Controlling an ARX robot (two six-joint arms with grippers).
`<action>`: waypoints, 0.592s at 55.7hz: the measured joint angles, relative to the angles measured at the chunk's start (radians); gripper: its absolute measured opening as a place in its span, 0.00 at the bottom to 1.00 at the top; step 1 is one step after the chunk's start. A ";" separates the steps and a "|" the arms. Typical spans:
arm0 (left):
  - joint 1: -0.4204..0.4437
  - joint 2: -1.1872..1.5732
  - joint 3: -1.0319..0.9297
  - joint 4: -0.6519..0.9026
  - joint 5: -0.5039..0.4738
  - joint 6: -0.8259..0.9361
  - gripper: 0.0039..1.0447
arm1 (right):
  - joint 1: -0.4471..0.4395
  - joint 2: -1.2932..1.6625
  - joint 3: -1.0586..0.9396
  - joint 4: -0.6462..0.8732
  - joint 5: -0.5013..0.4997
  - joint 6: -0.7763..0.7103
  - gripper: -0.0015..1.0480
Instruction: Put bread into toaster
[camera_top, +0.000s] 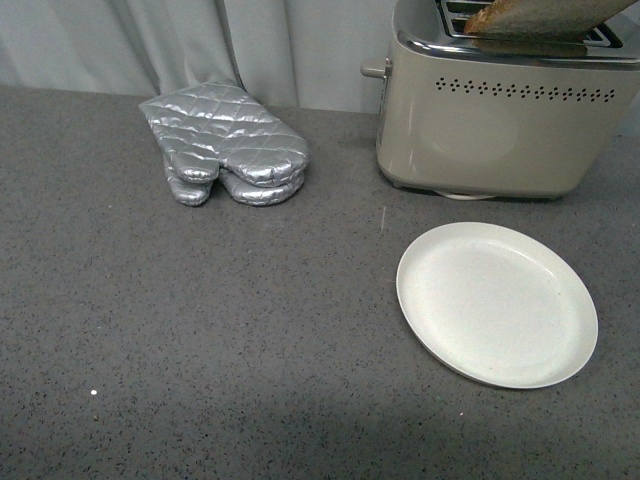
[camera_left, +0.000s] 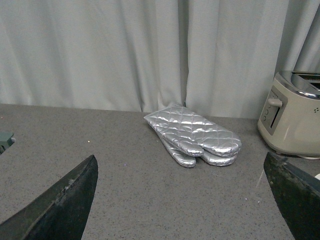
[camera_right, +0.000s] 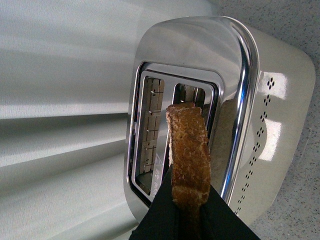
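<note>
The beige toaster (camera_top: 490, 125) with a chrome top stands at the back right of the counter. The bread (camera_top: 545, 18), a tan slice with a dark crust, hangs tilted just above its slots at the top edge of the front view. In the right wrist view my right gripper (camera_right: 189, 210) is shut on the bread (camera_right: 188, 150), held edge-on over the toaster (camera_right: 270, 120), its far end above the slot nearer the vent holes. My left gripper (camera_left: 185, 200) is open and empty, high over the counter, facing the mitts; the toaster (camera_left: 292, 117) shows at that view's edge.
Two silver quilted oven mitts (camera_top: 228, 152) lie stacked at the back middle, also in the left wrist view (camera_left: 195, 134). An empty round white plate (camera_top: 497, 303) sits in front of the toaster. A pale curtain hangs behind the grey counter.
</note>
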 joint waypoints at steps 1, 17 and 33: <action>0.000 0.000 0.000 0.000 0.000 0.000 0.94 | -0.002 0.007 0.007 -0.003 0.000 -0.003 0.02; 0.000 0.000 0.000 0.000 0.000 0.000 0.94 | -0.020 0.067 0.080 -0.050 -0.012 -0.053 0.11; 0.000 0.000 0.000 0.000 0.000 0.000 0.94 | -0.009 -0.062 -0.079 0.421 0.122 -0.663 0.66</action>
